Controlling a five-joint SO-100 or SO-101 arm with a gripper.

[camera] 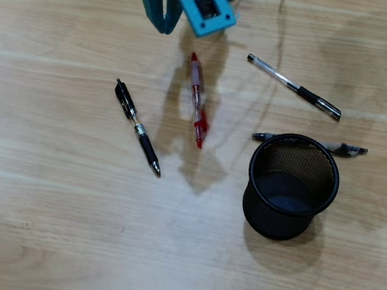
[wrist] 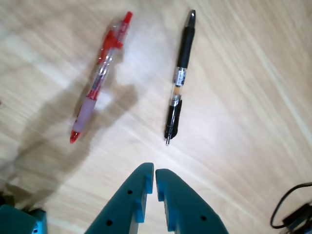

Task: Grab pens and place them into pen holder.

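Four pens lie on the wooden table. In the overhead view a black click pen (camera: 137, 127) is at the left, a red-and-clear pen (camera: 196, 100) in the middle and a clear stick pen with a black cap (camera: 295, 87) at the upper right. A dark grey-black pen (camera: 347, 149) is partly hidden behind the pen holder (camera: 270, 220), a black mesh cup standing upright and empty. My teal gripper (camera: 164, 28) hovers at the top edge, shut on nothing. The wrist view shows the gripper (wrist: 155, 170) below the red pen (wrist: 100, 78) and the black click pen (wrist: 179, 75).
A thin dark cable (camera: 282, 27) hangs down at the top of the overhead view, and a cable loop (wrist: 292, 214) shows at the wrist view's lower right. The arm's blue body (camera: 208, 7) sits at the top edge.
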